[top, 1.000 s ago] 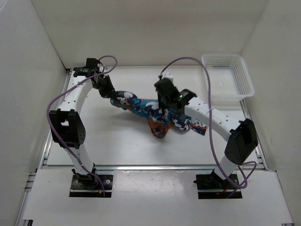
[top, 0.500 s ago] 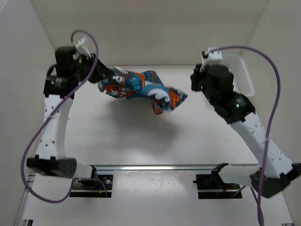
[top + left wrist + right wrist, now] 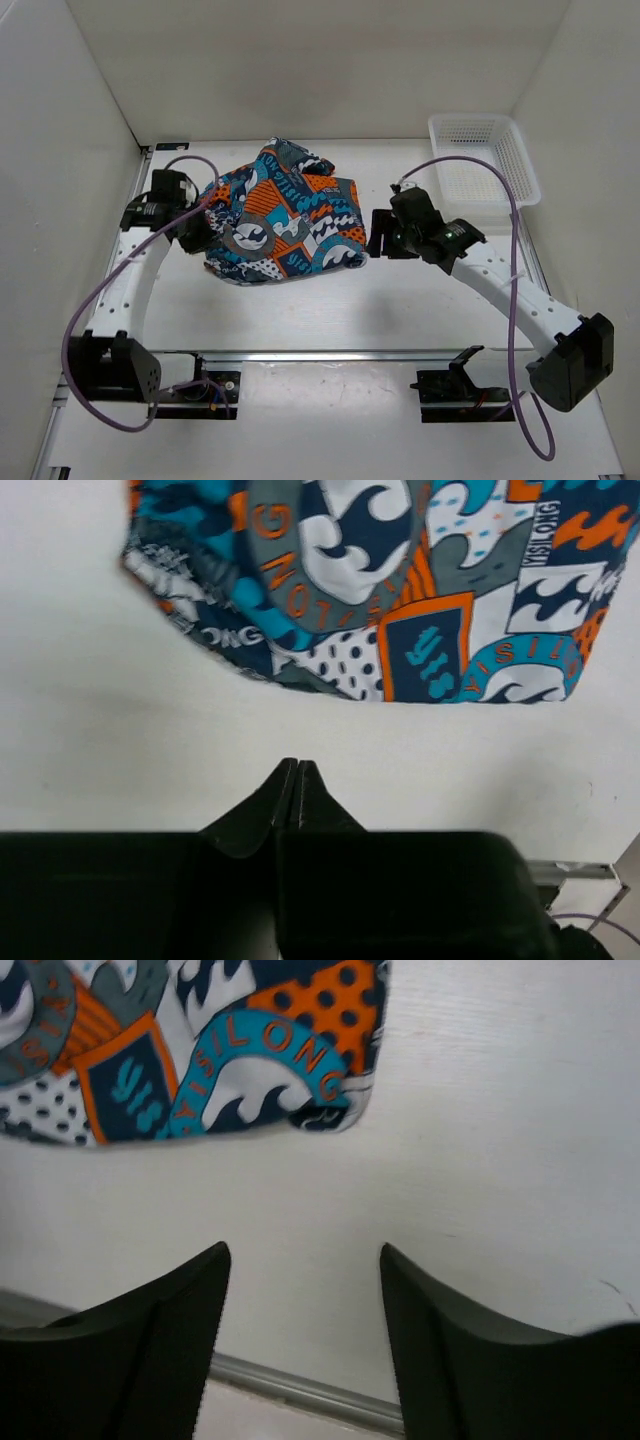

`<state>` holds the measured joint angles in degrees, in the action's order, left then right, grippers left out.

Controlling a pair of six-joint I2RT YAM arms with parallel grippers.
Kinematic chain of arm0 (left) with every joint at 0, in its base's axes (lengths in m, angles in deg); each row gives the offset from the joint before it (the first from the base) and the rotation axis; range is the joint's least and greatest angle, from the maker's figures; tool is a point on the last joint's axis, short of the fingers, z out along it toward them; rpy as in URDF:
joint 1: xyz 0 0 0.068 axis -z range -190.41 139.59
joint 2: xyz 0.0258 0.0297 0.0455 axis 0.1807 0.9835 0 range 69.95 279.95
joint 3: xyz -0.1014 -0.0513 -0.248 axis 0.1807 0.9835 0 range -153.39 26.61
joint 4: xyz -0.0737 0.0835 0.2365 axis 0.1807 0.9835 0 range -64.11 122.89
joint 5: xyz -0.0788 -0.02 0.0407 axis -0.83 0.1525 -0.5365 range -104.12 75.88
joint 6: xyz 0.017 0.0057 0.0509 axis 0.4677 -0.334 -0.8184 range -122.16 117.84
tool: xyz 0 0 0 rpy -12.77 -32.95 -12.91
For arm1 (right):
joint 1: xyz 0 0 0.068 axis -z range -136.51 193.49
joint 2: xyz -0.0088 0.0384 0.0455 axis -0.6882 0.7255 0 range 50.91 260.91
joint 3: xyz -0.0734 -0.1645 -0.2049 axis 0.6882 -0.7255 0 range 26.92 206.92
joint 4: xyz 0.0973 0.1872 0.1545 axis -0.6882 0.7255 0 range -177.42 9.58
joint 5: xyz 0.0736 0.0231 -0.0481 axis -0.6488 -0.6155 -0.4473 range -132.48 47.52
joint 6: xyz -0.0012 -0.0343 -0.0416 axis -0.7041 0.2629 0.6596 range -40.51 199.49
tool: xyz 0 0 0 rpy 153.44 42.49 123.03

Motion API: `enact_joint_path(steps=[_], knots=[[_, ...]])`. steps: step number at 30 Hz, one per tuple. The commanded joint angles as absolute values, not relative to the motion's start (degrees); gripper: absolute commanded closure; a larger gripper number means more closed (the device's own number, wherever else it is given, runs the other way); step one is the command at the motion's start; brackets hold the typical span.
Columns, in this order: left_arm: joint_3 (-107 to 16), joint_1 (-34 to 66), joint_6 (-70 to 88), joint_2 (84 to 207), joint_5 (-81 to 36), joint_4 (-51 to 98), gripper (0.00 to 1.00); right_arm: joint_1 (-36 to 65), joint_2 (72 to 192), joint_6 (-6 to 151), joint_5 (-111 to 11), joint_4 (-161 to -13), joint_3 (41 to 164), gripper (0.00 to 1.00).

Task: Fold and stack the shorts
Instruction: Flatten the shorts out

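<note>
The shorts (image 3: 285,215), in a busy blue, teal, orange and white print, lie rumpled on the white table at the back middle. My left gripper (image 3: 200,236) hovers just off their left edge. In the left wrist view its jaws (image 3: 297,767) are shut with nothing between them, and the shorts (image 3: 380,590) lie a short way ahead. My right gripper (image 3: 372,243) is beside the right edge of the shorts. In the right wrist view it (image 3: 300,1257) stands open and empty over bare table, with a corner of the shorts (image 3: 250,1050) ahead of it.
A white mesh basket (image 3: 486,160) stands at the back right corner, beyond the right arm. White walls close in the table on three sides. A metal rail (image 3: 320,353) runs along the table's near edge.
The shorts were bunched on the table between both grippers, then lifted and swung through the air. Now they lie rumpled, both grippers are off them, and the right one has opened.
</note>
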<state>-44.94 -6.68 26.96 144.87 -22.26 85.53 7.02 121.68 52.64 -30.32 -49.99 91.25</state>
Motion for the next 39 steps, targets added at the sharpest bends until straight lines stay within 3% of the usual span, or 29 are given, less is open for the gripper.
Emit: enact_joint_path(steps=[1,2,4,5,6,9,11,13,19,21,25,26,28,33,37,39], knots=[[-39.86,-9.0,31.05,139.83,-18.24,88.21,0.9,5.44,122.81,41.63,-42.9,-50.33,86.97,0.3],[-37.32,-9.0,32.1,138.44,-19.47,87.07,0.86,5.43,122.81,38.04,-45.01,-53.38,85.29,0.24],[-29.15,-9.62,35.71,137.89,-23.86,82.16,0.69,5.43,122.81,34.77,-49.75,-57.26,82.22,0.16],[-26.68,-9.62,36.76,137.89,-25.35,80.14,0.6,5.43,122.81,32.67,-50.47,-60.23,80.29,0.14],[-23.18,-10.14,37.55,139.46,-28.07,76.72,0.42,5.43,122.81,32.12,-51.0,-61.05,80.27,0.14],[-21.39,-10.15,38.27,144.46,-27.66,73.27,0.39,5.43,124.3,32.99,-51.0,-61.06,80.79,0.14],[-22.7,-10.84,38.27,146.67,-24.94,72.04,0.24,5.43,125.0,33.96,-50.48,-60.36,82.72,0.14],[-24.8,-12.94,38.27,149.65,-23.62,71.34,0.16,5.43,125.53,35.11,-49.95,-58.78,83.6,0.14],[-30.78,-15.94,38.27,159.05,-19.22,69.66,0.14,5.96,125.53,35.9,-49.42,-58.07,83.08,0.13],[-33.68,-15.95,38.27,162.22,-19.22,69.13,0.15,6.57,125.53,35.9,-49.42,-58.07,83.08,0.13],[-37.64,-14.9,37.04,169.0,-19.22,69.13,0.42,8.77,125.53,34.06,-51.08,-58.59,81.94,0.13],[-38.16,-14.89,37.04,169.7,-18.7,69.13,0.66,9.3,125.53,34.05,-51.09,-58.6,81.41,0.13],[-38.17,-14.89,37.04,170.24,-18.17,69.13,0.88,10.09,126.75,34.05,-51.1,-59.39,81.41,0.17],[-40.1,-16.56,36.42,166.99,-20.44,69.13,0.9,11.15,134.39,34.67,-51.35,-60.44,84.74,0.2],[-43.25,-17.79,35.9,161.46,-22.55,72.81,0.9,13.43,140.02,30.46,-57.93,-67.37,84.23,0.46],[-45.37,-18.4,35.89,157.52,-23.34,76.14,0.9,14.05,140.56,26.95,-61.19,-72.38,82.65,0.46]])
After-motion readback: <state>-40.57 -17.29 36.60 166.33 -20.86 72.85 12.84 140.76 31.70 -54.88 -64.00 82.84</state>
